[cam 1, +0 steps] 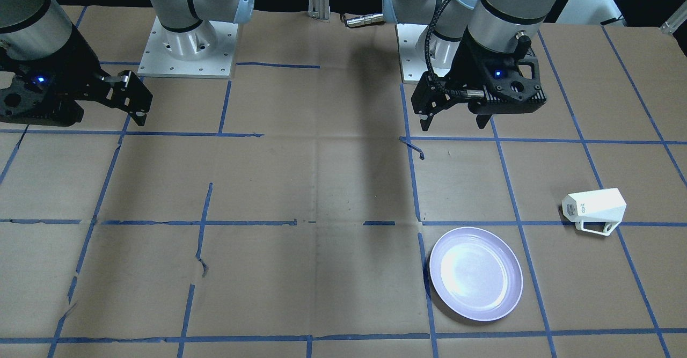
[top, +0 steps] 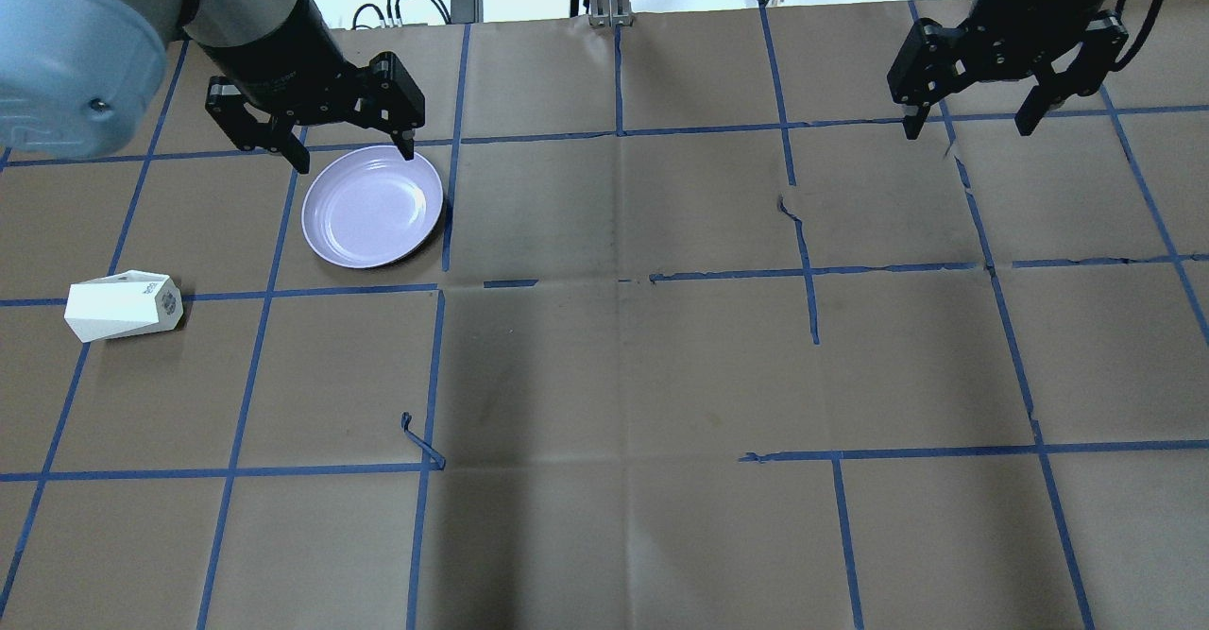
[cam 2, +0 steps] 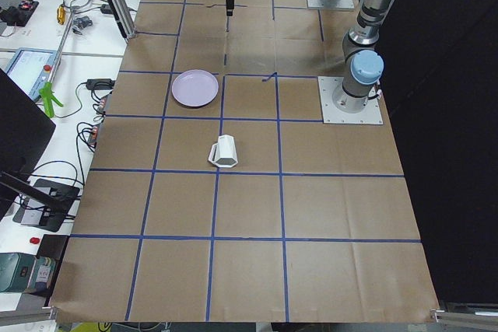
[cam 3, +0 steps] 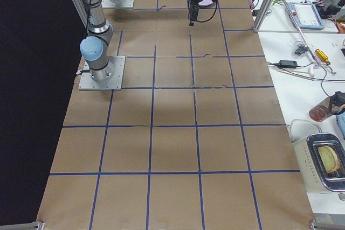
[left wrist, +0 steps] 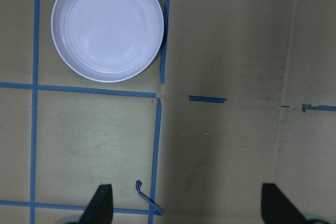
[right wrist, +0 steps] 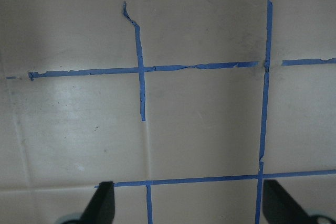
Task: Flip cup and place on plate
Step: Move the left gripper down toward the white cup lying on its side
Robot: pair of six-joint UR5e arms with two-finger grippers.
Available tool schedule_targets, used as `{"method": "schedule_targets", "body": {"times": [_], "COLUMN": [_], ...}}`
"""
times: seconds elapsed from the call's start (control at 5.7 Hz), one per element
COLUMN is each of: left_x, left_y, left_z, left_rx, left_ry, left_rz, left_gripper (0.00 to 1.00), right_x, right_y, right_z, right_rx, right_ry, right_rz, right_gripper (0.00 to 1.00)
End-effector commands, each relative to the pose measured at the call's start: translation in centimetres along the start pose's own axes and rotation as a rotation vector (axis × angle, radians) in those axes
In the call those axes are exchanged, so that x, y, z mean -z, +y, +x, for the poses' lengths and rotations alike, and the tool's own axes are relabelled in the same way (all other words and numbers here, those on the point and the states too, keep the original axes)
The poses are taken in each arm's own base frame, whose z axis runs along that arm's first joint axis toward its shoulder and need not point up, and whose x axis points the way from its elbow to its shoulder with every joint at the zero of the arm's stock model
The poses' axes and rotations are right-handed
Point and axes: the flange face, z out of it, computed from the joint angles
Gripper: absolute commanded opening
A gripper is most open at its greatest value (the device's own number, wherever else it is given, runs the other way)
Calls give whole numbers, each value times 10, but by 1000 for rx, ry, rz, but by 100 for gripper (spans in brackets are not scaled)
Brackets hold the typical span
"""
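Observation:
The white faceted cup (cam 1: 593, 210) lies on its side on the brown paper, its teal-marked base turned toward the plate; it also shows in the overhead view (top: 123, 306) and the left side view (cam 2: 224, 152). The pale lavender plate (cam 1: 475, 274) sits upright and bare, apart from the cup, and also shows in the overhead view (top: 372, 206) and the left wrist view (left wrist: 107, 25). My left gripper (top: 355, 156) is open and empty, high above the table near the plate's far rim. My right gripper (top: 968, 127) is open and empty, high over the table's other half.
The table is covered in brown paper with a blue tape grid. A loose curl of tape (top: 420, 441) sticks up near the middle. The arms' base plates (cam 1: 188, 46) stand at the robot's edge. Desks with cables and tools (cam 2: 47, 75) flank the far side.

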Motion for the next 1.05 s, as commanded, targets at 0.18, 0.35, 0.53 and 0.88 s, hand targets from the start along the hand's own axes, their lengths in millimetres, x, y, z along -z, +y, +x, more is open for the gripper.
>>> {"method": "schedule_targets", "body": {"times": [0.18, 0.35, 0.53, 0.88], "left_x": [5, 2, 1, 9], "left_y": [2, 2, -3, -37], "left_z": [-1, -8, -21, -186], "left_rx": [1, 14, 25, 9], "left_ry": [-1, -5, -5, -12], "left_rz": [15, 10, 14, 30], "left_gripper": [99, 99, 99, 100], "right_x": [0, 0, 0, 0], "right_y": [0, 0, 0, 0], "right_z": [0, 0, 0, 0], "right_rx": [0, 0, 0, 0], "right_ry": [0, 0, 0, 0], "right_rz": [0, 0, 0, 0], "right_gripper": [100, 100, 100, 100]}}
